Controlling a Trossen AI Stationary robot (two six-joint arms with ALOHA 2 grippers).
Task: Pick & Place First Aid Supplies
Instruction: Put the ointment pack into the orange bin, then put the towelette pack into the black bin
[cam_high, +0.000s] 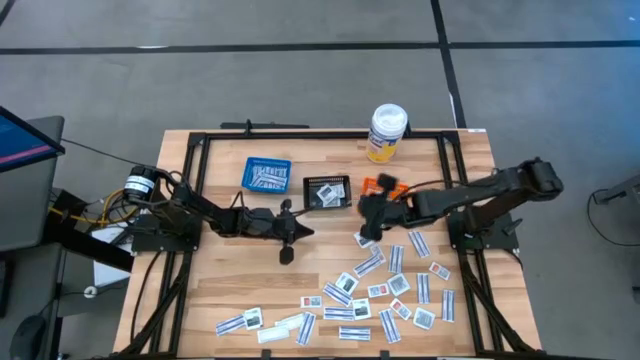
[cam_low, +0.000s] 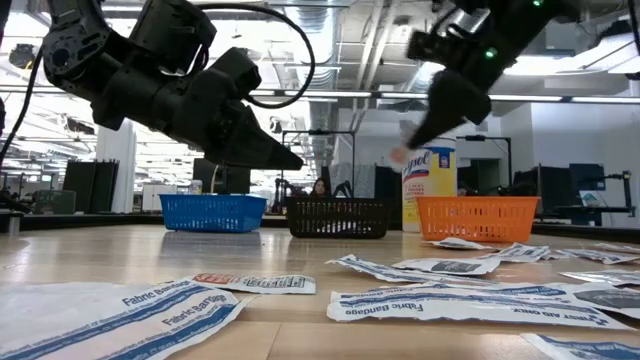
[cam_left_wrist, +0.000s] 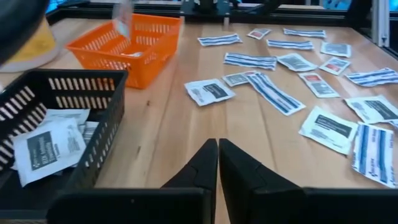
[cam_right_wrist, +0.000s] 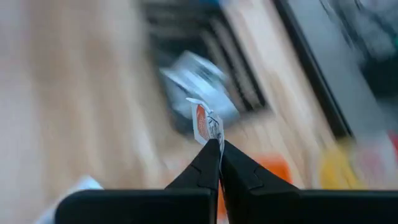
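Sorting barely started: I count few packets in the blue basket (cam_high: 266, 174) and black basket (cam_high: 327, 192); most first aid supplies (cam_high: 385, 288) remain on the table (cam_high: 220, 290). Right gripper (cam_right_wrist: 218, 144) pinches a red-marked packet (cam_right_wrist: 205, 126) near the orange basket (cam_high: 382, 184); left gripper (cam_left_wrist: 217, 144) clenched, empty.

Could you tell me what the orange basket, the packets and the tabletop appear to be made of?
The orange basket looks like moulded plastic: glossy, with a slotted lattice wall. The packets seem to be thin printed paper or foil-lined paper, flat with crimped, slightly curling edges. The tabletop looks like finished wood: pale planks with visible grain and seams, and a light sheen.
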